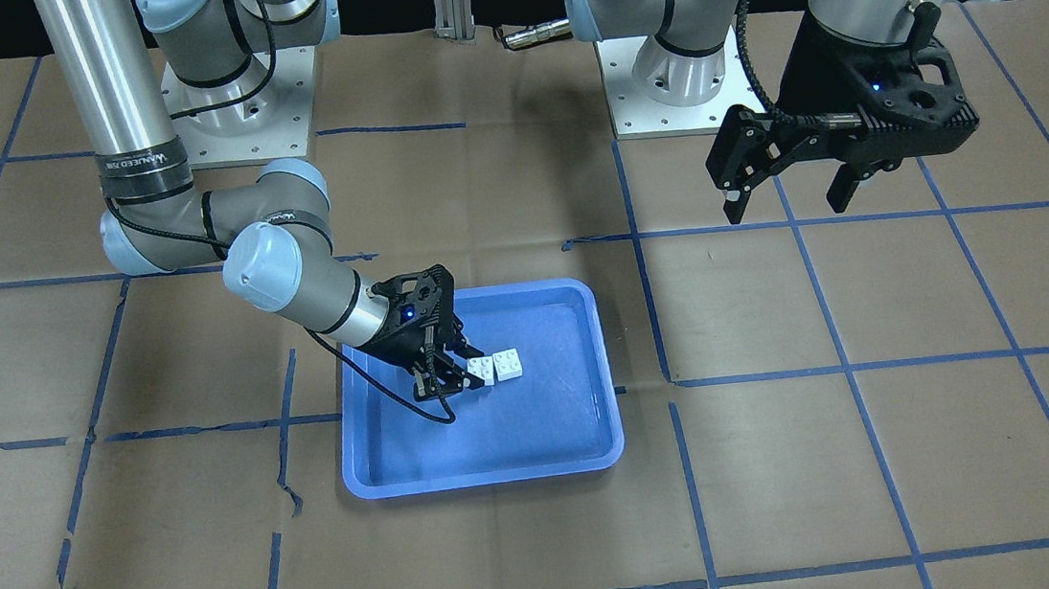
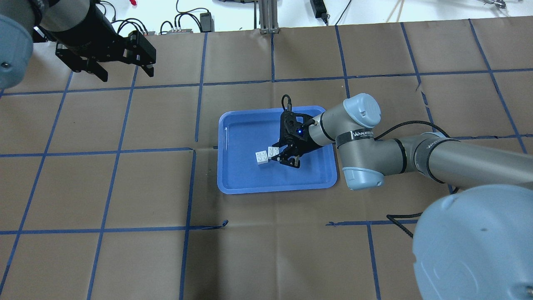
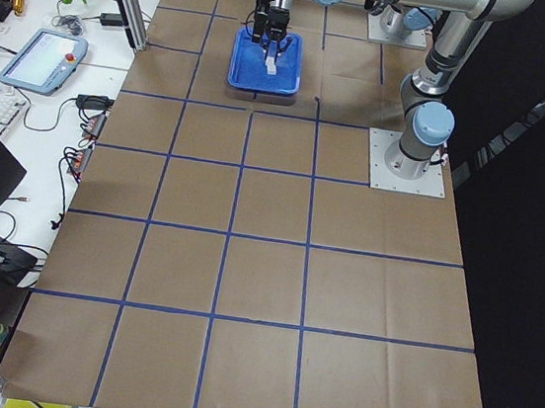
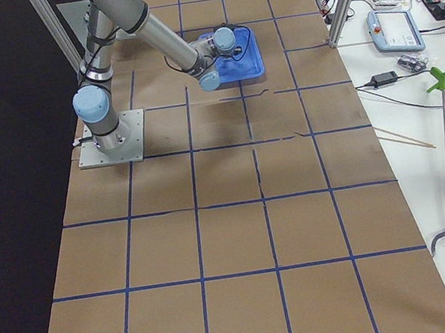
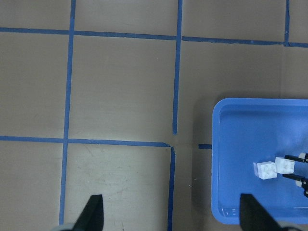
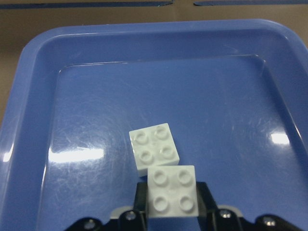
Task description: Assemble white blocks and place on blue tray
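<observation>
The blue tray [image 1: 484, 476] lies mid-table, also seen in the overhead view [image 2: 275, 189] and the right wrist view [image 6: 29, 96]. Two white blocks lie in it, studs up, corners touching and not stacked. My right gripper [image 1: 456, 378] reaches low into the tray and is shut on the nearer block [image 6: 172, 191], a finger on each side of it. The other block [image 6: 154, 147] lies free just beyond it. In the overhead view the held block [image 2: 273, 151] is right of the free block [image 2: 262, 157]. My left gripper [image 2: 125, 73] is open and empty, high above the paper, far from the tray.
Brown paper with a blue tape grid [image 2: 195, 150] covers the table. The two arm bases [image 1: 658, 80] stand at the robot's side. My right arm's wrist [image 2: 362, 141] hangs beside the tray's right rim. A bench with cables and a pendant [image 3: 42, 56] runs along the far edge.
</observation>
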You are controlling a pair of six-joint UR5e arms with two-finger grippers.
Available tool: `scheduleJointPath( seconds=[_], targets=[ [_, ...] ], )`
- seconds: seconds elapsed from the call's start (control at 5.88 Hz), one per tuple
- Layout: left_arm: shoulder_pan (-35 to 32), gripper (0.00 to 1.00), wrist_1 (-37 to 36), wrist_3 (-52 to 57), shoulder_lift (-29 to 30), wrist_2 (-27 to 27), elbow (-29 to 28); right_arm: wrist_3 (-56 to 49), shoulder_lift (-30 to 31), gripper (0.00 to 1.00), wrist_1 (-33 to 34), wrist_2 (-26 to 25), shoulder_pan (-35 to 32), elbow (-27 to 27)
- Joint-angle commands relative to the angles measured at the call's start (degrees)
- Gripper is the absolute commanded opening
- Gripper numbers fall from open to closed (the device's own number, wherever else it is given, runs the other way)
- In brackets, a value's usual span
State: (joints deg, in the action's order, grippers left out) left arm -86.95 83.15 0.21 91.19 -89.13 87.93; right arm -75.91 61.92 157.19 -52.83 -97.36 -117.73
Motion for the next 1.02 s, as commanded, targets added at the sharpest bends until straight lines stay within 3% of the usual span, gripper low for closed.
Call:
scheduleJointPath(
  seconds=[0.0,0.85],
  targets=[
    [-0.59,0.99,1.48,-2.91,-0.04,-0.6,0.05,0.06,0.05,0.31,0.4,0.09,-0.03,-0.13],
    [-1.56,0.99,0.52,-3.99,-0.75,-0.69,1.54,0.5,-0.04,0.31,0.4,0.18,-0.64,-0.13]
  ],
)
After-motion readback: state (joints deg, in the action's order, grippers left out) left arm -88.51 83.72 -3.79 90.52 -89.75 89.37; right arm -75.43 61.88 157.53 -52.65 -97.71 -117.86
